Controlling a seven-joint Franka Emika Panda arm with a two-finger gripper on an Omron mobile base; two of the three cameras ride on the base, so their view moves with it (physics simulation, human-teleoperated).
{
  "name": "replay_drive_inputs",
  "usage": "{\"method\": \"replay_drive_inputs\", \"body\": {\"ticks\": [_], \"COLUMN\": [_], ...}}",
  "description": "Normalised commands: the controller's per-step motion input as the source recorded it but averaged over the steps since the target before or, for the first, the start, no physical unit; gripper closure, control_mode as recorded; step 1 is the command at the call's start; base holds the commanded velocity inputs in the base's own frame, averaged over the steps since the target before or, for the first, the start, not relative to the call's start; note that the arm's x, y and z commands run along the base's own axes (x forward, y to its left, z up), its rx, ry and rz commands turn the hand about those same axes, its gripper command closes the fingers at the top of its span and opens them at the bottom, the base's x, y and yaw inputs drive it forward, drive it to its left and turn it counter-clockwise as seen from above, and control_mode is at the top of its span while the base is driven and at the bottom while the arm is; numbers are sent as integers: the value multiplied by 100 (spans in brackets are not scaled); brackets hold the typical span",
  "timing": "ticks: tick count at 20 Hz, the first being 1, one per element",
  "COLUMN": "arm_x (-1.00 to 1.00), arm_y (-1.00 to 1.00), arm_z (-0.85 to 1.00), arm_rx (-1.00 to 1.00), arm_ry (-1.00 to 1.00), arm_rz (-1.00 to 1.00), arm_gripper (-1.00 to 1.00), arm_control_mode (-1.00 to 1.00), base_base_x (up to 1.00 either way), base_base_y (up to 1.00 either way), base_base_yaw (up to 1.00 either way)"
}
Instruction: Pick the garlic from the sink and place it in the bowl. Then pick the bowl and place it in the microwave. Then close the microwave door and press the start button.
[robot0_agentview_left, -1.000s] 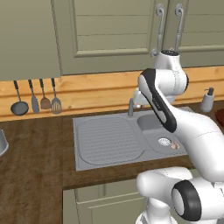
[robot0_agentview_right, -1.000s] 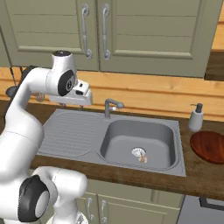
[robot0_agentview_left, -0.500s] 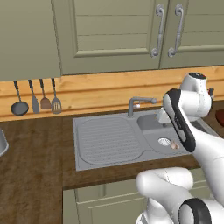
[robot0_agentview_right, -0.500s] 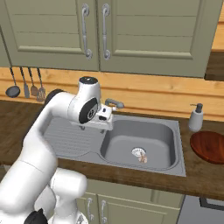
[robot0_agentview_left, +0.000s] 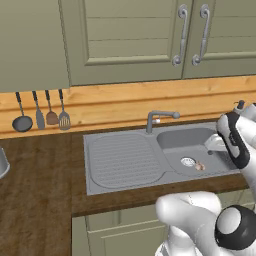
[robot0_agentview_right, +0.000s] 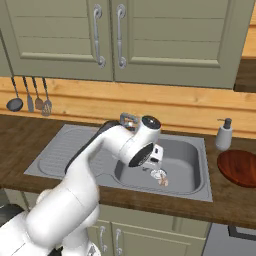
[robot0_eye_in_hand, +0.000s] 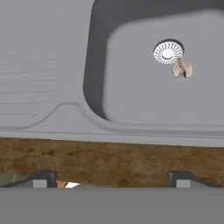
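Note:
The garlic (robot0_agentview_left: 200, 166) (robot0_agentview_right: 163, 182) (robot0_eye_in_hand: 182, 69), a small whitish-tan bulb, lies on the basin floor right beside the round drain (robot0_eye_in_hand: 168, 51). The grey steel sink (robot0_agentview_left: 125, 160) (robot0_agentview_right: 65, 150) (robot0_eye_in_hand: 43, 65) has its ribbed drainboard on the left. My gripper (robot0_agentview_left: 214, 145) (robot0_agentview_right: 156, 159) (robot0_eye_in_hand: 111, 179) hangs open above the basin, over its front rim and short of the garlic, holding nothing. The dark reddish-brown bowl (robot0_agentview_right: 240, 167) sits on the wooden counter right of the sink. The microwave and its door are out of view.
A curved faucet (robot0_agentview_left: 160, 119) stands behind the basin. A soap dispenser (robot0_agentview_right: 223, 134) stands behind the bowl. Kitchen utensils (robot0_agentview_left: 40, 112) hang on the wall at the left. Sage-green cabinet doors (robot0_agentview_right: 107, 35) hang overhead.
The arm has swung to the right from above the drainboard to over the basin, and the hand has come lower. The garlic and the bowl have stayed put.

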Motion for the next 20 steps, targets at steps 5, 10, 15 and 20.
{"method": "replay_drive_inputs", "body": {"ticks": [5,10,15,20], "arm_x": [67,88,92,37], "arm_y": [-98,-63,-27,-7], "arm_z": [-75,-70,-56,-72], "arm_rx": [6,0,0,0], "arm_ry": [7,7,6,0], "arm_rz": [13,5,1,2], "arm_gripper": [-100,-100,-100,-100], "arm_control_mode": [-100,-100,-100,-100], "base_base_x": [0,0,0,0], "base_base_y": [0,0,0,0], "base_base_yaw": [0,0,0,0]}}
